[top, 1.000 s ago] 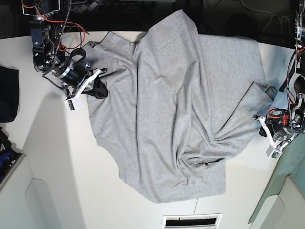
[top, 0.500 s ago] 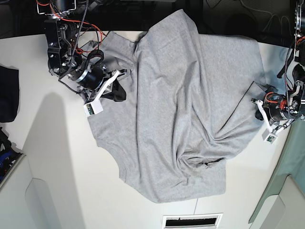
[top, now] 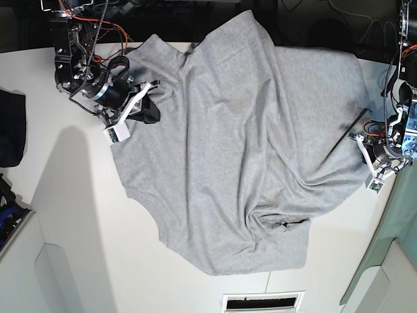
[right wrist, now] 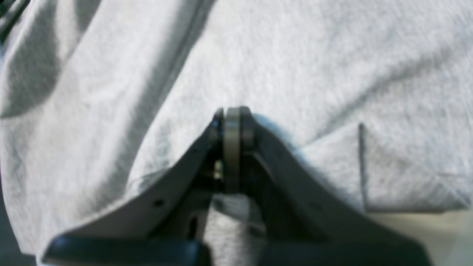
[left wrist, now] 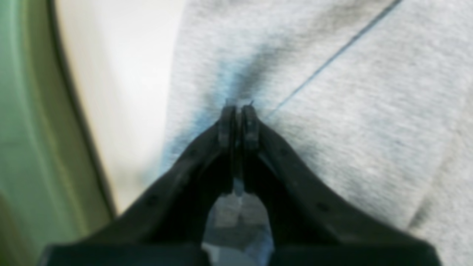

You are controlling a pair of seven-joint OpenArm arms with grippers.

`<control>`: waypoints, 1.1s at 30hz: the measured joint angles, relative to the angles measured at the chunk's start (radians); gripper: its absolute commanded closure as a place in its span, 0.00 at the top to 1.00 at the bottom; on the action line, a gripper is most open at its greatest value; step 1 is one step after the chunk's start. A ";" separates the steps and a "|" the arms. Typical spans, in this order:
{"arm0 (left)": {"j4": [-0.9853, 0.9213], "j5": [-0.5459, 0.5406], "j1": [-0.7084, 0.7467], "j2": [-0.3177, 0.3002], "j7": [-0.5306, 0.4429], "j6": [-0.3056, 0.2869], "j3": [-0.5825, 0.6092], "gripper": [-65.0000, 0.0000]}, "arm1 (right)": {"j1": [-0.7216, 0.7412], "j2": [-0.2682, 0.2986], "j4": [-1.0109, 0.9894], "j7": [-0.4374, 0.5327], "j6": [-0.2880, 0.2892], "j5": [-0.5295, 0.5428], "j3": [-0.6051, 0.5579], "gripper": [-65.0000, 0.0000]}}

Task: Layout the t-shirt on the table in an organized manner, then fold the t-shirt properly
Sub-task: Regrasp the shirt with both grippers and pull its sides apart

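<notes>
The step in hand looks like the laying-out: the t-shirt (top: 241,150) lies on the table (top: 78,215), rumpled, with folds near its lower edge. The right gripper (right wrist: 232,118) is at the shirt's edge on one side, jaws pressed together with nothing pinched between them. The left gripper (left wrist: 238,116) is at the opposite edge, jaws nearly together on top of the shirt. Next, I think, both arms should pull apart to flatten it.
</notes>
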 measured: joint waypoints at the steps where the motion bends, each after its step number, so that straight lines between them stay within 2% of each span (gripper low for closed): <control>1: 0.000 0.013 0.000 0.000 -0.018 0.002 0.000 0.07 | -0.012 0.011 0.001 0.007 0.004 0.007 0.000 0.00; 7: -0.005 0.128 -0.006 -0.002 -0.130 0.099 0.000 0.07 | -0.047 0.074 0.006 0.029 0.008 0.022 0.000 0.00; 10: -0.011 0.149 -0.018 0.000 -0.139 0.110 0.000 0.07 | -0.047 0.105 0.006 0.029 0.009 0.029 -0.001 0.00; 15: -0.031 0.146 -0.056 -0.003 -0.137 0.084 0.000 0.07 | -0.046 0.135 0.006 0.028 0.007 0.061 0.001 0.00; 19: -0.034 0.143 -0.047 -0.003 -0.114 -0.031 0.000 0.07 | -0.046 0.135 0.006 0.020 -0.008 0.118 0.003 0.00; 21: -0.034 0.104 -0.047 -0.003 -0.070 -0.063 0.000 0.07 | -0.045 0.135 0.006 0.014 -0.011 0.137 0.003 0.00; 24: -0.034 0.077 -0.047 -0.003 -0.064 -0.073 0.000 0.06 | -0.040 0.135 0.031 -0.013 -0.012 0.138 0.003 0.00; 26: -0.034 0.077 -0.043 -0.003 -0.056 -0.068 0.000 0.00 | -0.042 0.135 0.067 -0.026 -0.019 0.129 0.003 0.00; 28: -0.034 0.073 -0.035 -0.003 -0.039 -0.064 0.000 0.00 | -0.043 0.130 0.115 -0.037 -0.018 0.129 0.003 0.00; 33: -0.042 0.055 -0.008 -0.003 -0.054 -0.058 0.000 0.00 | -0.028 0.075 0.156 -0.071 -0.014 0.130 0.000 0.00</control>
